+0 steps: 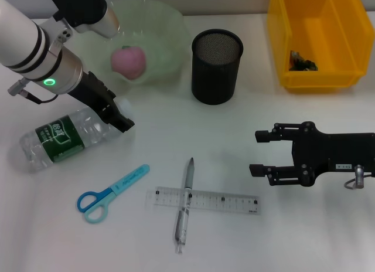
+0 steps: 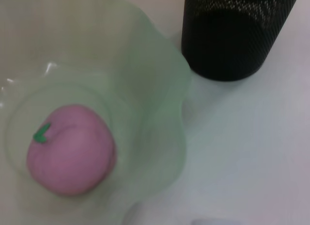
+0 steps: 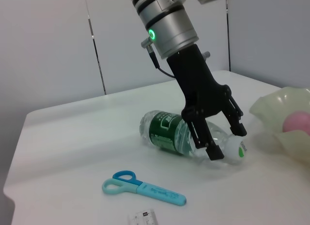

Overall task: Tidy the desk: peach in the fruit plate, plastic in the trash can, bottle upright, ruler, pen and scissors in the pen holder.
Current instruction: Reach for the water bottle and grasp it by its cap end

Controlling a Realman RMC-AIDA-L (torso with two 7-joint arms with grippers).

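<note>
- Head view: L gripper (image 1: pixel 121 121) is down at the neck end of the bottle (image 1: pixel 61 137), which lies on its side on the white desk (image 1: pixel 304 237), cap end toward the fruit plate (image 1: pixel 167 26).
- Right wrist view shows it better: L fingers (image 3: pixel 213 150) straddle the bottle neck just behind the white cap (image 3: pixel 236 150), one finger each side. Jaws nearly fully open; can't tell if they've actually clamped on.
- Bottle: clear plastic w/ green label, not upright yet.
- Peach (image 1: pixel 129 62), pink w/ small green leaf, sits in the pale green fruit plate; done as far as pics show.
- Pen holder (image 1: pixel 216 67), black mesh cup, stands upright just right of the plate, apart from it.
- Scissors (image 1: pixel 111 194), blue handles, flat on desk below the bottle, blades shut.
- Ruler (image 1: pixel 205 200), clear, lies flat nr the front edge; pen (image 1: pixel 185 204) lies crossed w/ it at roughly a right angle. Can't tell which is on top.
- Yellow bin (image 1: pixel 319 37) at far right w/ some dark bits inside; too small to say what.
- R gripper (image 1: pixel 259 153) hovers over the desk on the right, well apart from everything, jaws wide, nothing in them.
</note>
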